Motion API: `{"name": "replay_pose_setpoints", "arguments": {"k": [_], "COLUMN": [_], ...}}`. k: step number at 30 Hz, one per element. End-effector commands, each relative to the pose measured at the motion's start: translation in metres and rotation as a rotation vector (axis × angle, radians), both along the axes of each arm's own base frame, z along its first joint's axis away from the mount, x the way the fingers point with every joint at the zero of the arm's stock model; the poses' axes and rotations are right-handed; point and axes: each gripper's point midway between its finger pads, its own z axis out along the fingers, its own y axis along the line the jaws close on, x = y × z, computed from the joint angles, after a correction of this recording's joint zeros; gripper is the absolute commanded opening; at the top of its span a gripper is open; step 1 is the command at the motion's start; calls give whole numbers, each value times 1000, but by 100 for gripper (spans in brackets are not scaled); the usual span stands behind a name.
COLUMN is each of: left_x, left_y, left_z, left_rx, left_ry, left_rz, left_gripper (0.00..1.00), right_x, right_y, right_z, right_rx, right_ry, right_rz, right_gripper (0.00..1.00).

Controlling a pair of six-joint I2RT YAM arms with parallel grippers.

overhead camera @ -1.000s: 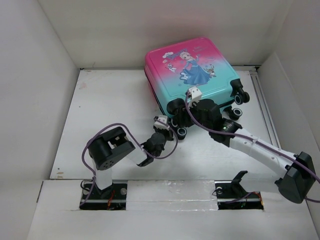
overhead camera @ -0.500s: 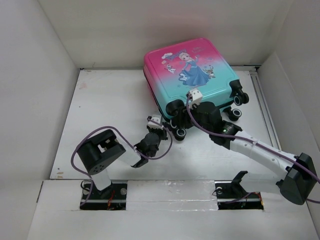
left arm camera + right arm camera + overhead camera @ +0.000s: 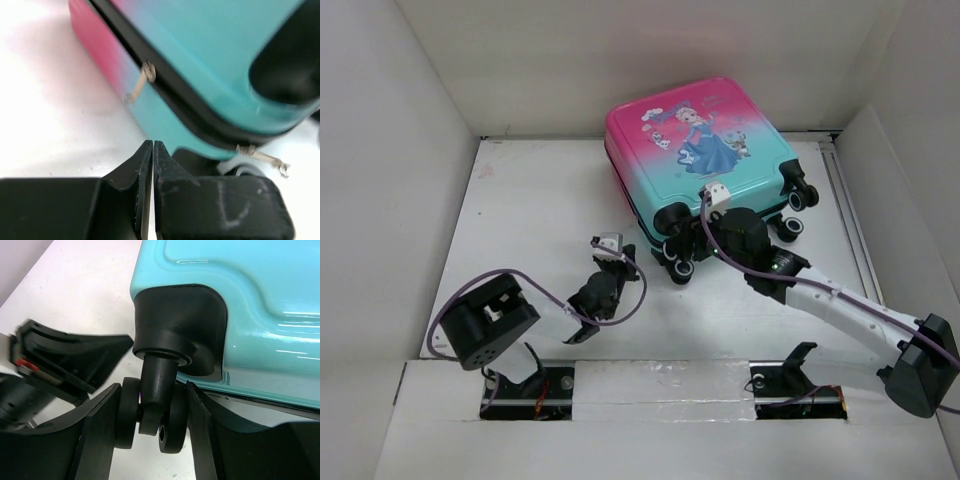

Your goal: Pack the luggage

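So the luggage (image 3: 705,155) is lying flat on the table (image 3: 540,220), towards the far side and a bit right of the middle, and it's looking closed up. The princess picture is facing up, the pink end is pointing far and the teal end with the wheels is pointing near.

The right gripper (image 3: 692,252) is reaching in from the near right and is pinching the wheel (image 3: 678,262) at the near-left corner of the case. In the right wrist view the fingers (image 3: 107,410) are sitting one on each side of that double wheel (image 3: 150,415), pressing against its two black discs, with the caster stem running up between them into the black corner housing.

The left gripper (image 3: 628,262) is hanging just near-left of that same corner, not touching the case. Its fingers (image 3: 142,160) are pressed tight together with nothing between them, tips pointing at the teal side wall.

From the left wrist camera, the black zip line is running along the side, and two tan zip pulls are dangling from it: one (image 3: 142,82) up by the pink part, the other (image 3: 262,155) down by the corner.
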Motion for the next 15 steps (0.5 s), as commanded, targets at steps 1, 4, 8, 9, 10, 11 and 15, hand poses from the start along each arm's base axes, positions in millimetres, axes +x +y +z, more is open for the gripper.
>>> {"name": "replay_pose_setpoints", "arguments": {"k": [1,4,8,9,10,11,15], "left_x": [2,-3,-20,-26,-33,-42,-39], "left_y": [14,4,-38,-47,-56,-66,-78], "left_z": [81,86,76,76,74,67,62], "left_rx": [-256,-256,-193,-205,-201,-195,-193], "left_ry": [-194,-196,-138,-126,-123,-111,-106], "left_rz": [58,-9,-203,-244,-290,-314,-313], "left_gripper": [0,0,3,10,19,28,47], "right_x": [-18,-21,-20,-19,-18,-18,-17], "right_y": [-8,-5,-2,1,2,6,15], "right_z": [-25,-25,-14,-10,-5,-3,-3], "right_rx": [-54,-46,-29,-12,-6,-2,2], "right_ry": [71,78,63,49,42,44,59], "right_rz": [56,82,90,99,99,112,143], "right_gripper": [0,0,0,0,0,0,0]}}
